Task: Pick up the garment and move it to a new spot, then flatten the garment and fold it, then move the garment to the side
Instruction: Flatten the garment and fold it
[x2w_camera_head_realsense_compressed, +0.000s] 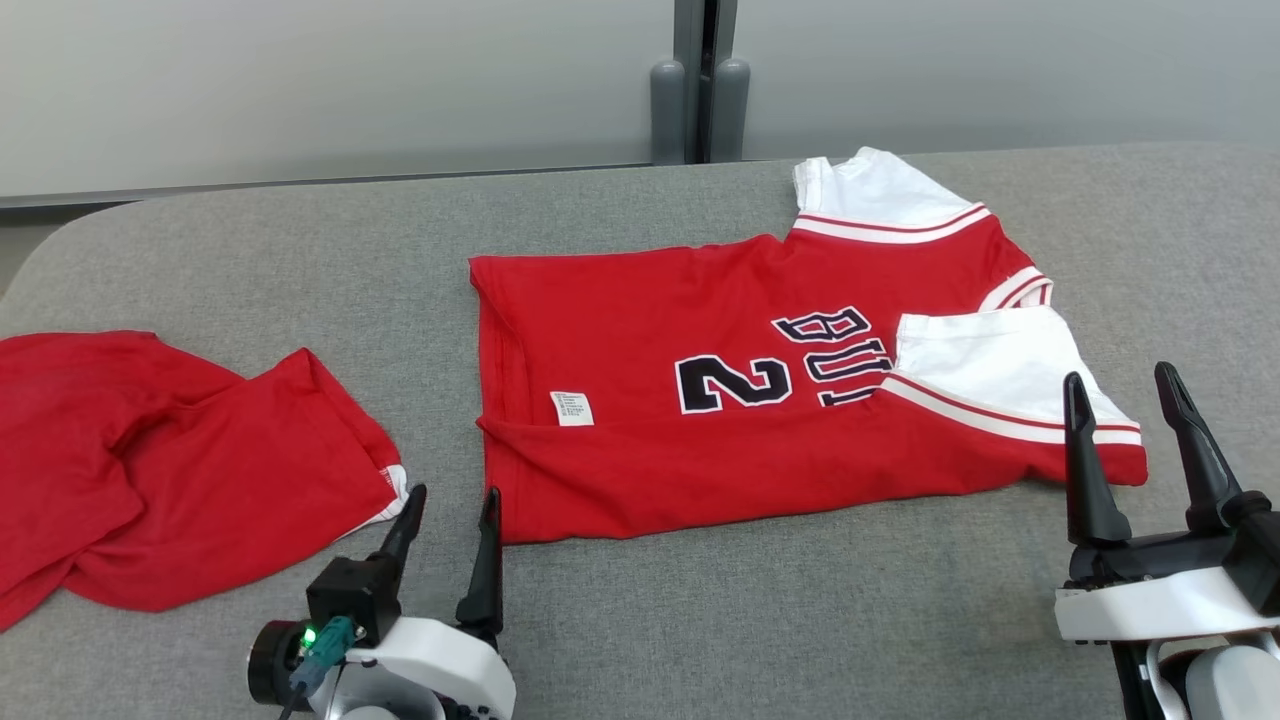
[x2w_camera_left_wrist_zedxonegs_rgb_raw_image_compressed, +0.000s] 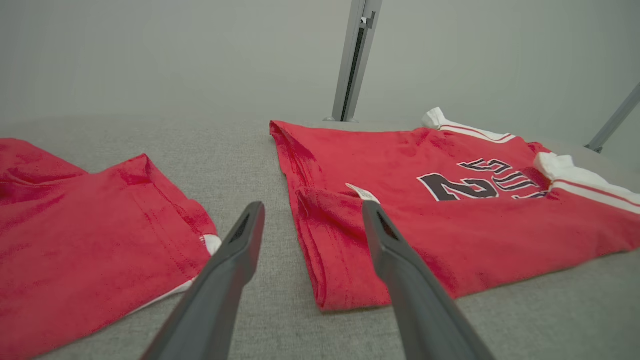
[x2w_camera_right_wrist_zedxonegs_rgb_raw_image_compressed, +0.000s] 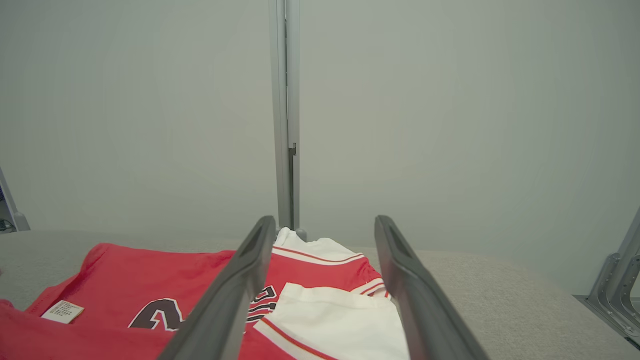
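garment (x2w_camera_head_realsense_compressed: 640, 330): red body, white sleeves (x2w_camera_head_realsense_compressed: 985, 365), each armhole seam banded red and white. Chest print: big "2" (x2w_camera_head_realsense_compressed: 735, 383) plus block letters, black with a thin white outline. Small label (x2w_camera_head_realsense_compressed: 572, 408) is white with faint grey text.
second cloth (x2w_camera_head_realsense_compressed: 150, 470): plain red, same shade, a sliver of white trim on one edge.
table cover (x2w_camera_head_realsense_compressed: 800, 620): mid grey, fine heathered weave, plain.
wall (x2w_camera_head_realsense_compressed: 300, 80): pale grey-green, plain. post (x2w_camera_head_realsense_compressed: 700, 70): darker grey.
left gripper (x2w_camera_head_realsense_compressed: 455, 492): black fingers (x2w_camera_head_realsense_compressed: 487, 560), white shell, green light, teal plug.
right gripper (x2w_camera_head_realsense_compressed: 1119, 373): black and white too.
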